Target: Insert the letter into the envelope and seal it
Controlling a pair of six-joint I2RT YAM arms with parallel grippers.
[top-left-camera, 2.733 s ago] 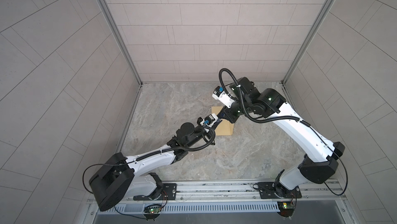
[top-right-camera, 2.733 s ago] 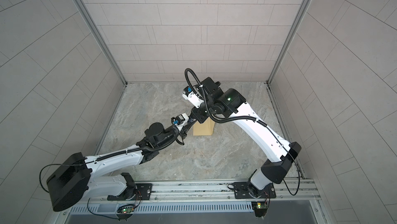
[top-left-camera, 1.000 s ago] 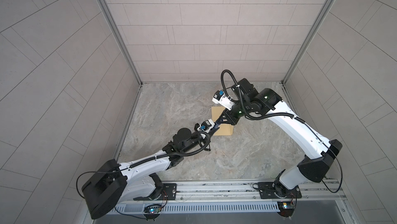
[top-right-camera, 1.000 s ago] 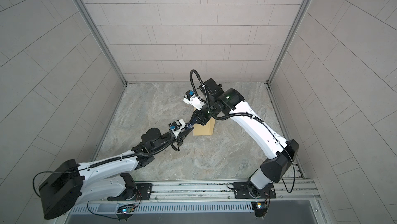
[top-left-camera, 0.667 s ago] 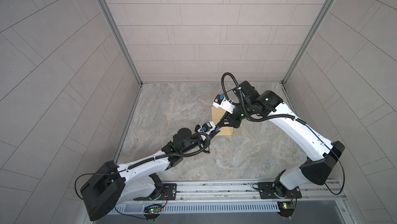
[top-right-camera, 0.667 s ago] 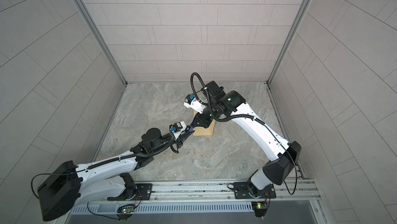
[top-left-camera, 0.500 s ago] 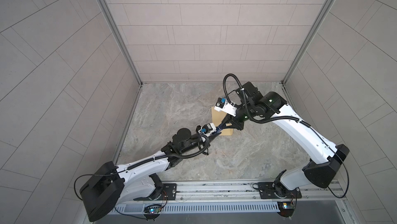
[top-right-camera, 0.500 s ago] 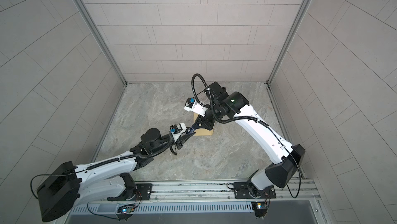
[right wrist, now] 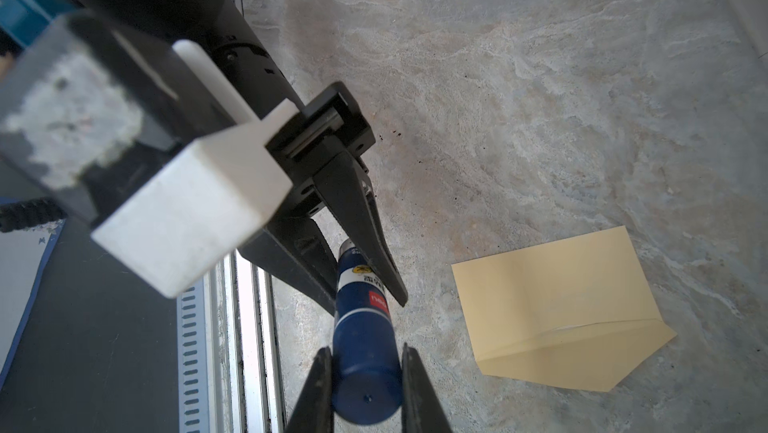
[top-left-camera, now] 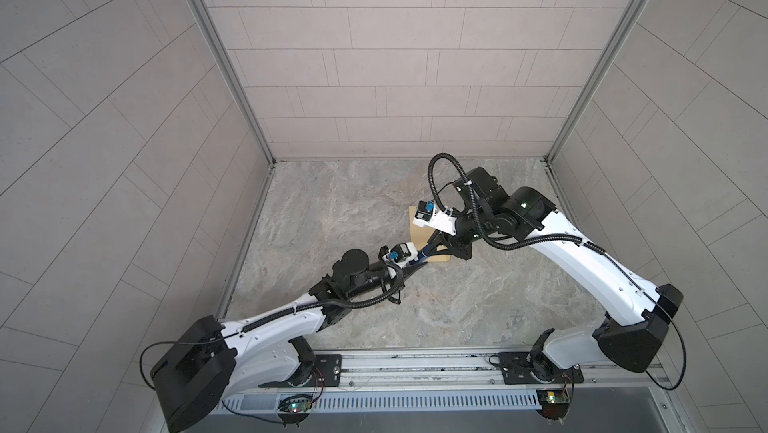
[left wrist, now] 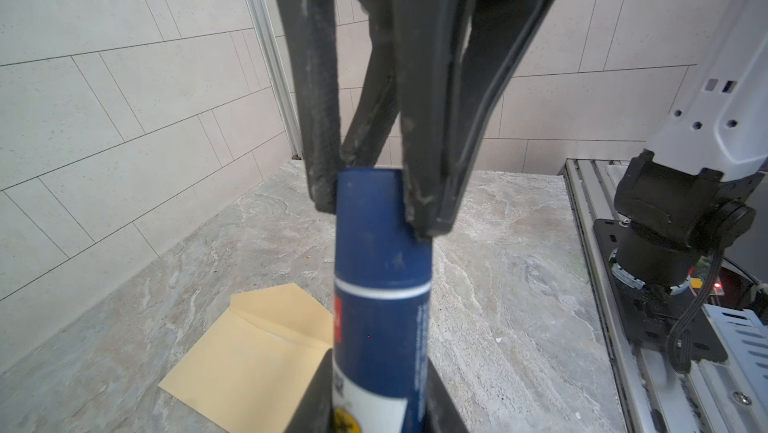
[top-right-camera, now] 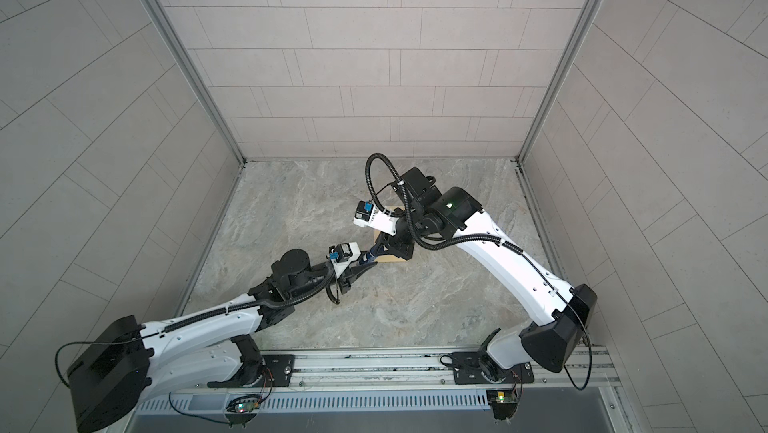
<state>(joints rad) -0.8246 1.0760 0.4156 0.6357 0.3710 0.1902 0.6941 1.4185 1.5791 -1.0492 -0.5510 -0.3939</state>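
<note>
On the marbled table the envelope lay flat, its long axis running from the arms' base rail toward the back wall. Its open flap pointed to the right arm's side, and the letter showed in no view. Near the envelope's rail-side end, raised clear of the paper, both arms met on a blue glue stick whose long axis ran from one to the other. The left gripper was clamped on the labelled body and the right gripper on the plain cap end. Any uncapping pull would probably run along that axis, with the flap nearer the right arm.
</note>
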